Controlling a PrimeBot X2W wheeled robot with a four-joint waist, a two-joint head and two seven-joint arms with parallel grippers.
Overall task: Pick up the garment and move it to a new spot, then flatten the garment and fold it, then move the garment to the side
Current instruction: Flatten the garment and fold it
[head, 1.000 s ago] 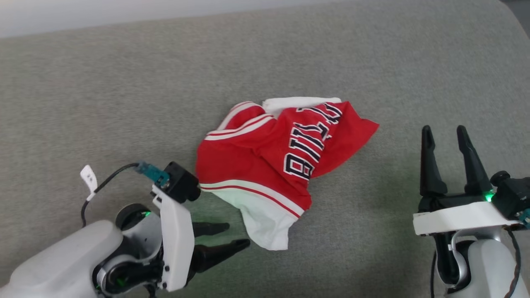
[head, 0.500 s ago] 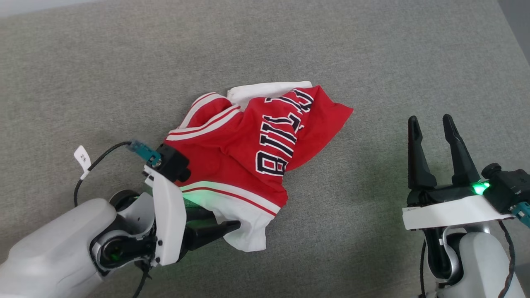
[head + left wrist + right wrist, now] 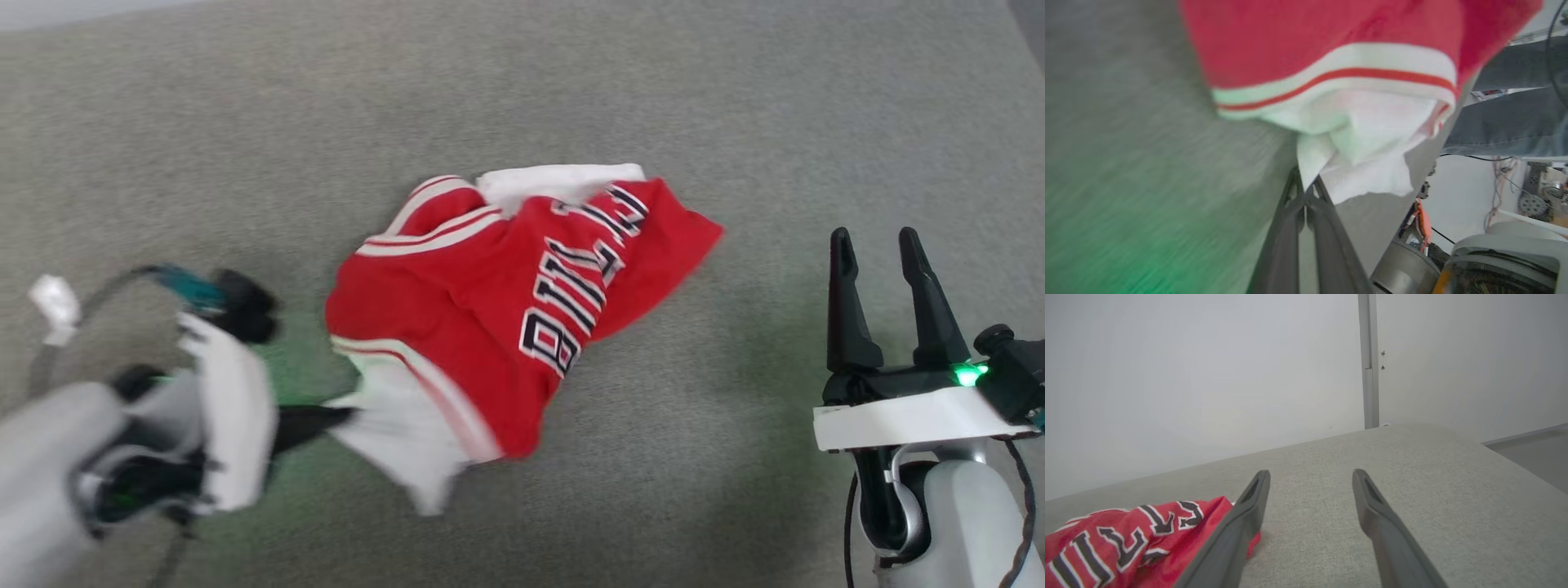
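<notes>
The garment (image 3: pixel 490 302), a red jersey with white panels, striped trim and black-white lettering, lies crumpled mid-surface in the head view. My left gripper (image 3: pixel 347 416) comes in from the lower left, blurred by motion, and is shut on the jersey's white lower edge. In the left wrist view the fingers (image 3: pixel 1290 228) are pressed together on that white corner of the garment (image 3: pixel 1363 134). My right gripper (image 3: pixel 878 245) stands open at the right, apart from the jersey. In the right wrist view the open gripper (image 3: pixel 1310 475) has the red lettered garment (image 3: pixel 1126 543) at its lower left.
The jersey rests on a wide grey fabric-covered surface (image 3: pixel 245 122). Its rounded far corner (image 3: pixel 1453 437) meets a pale wall with a vertical strip (image 3: pixel 1367 359). In the left wrist view, cables and machine parts (image 3: pixel 1515 196) show beyond the surface's near edge.
My left gripper closed on the jersey's white lower edge and has pulled back to the left, dragging that corner with it. The head camera shifted. The right gripper stays open.
</notes>
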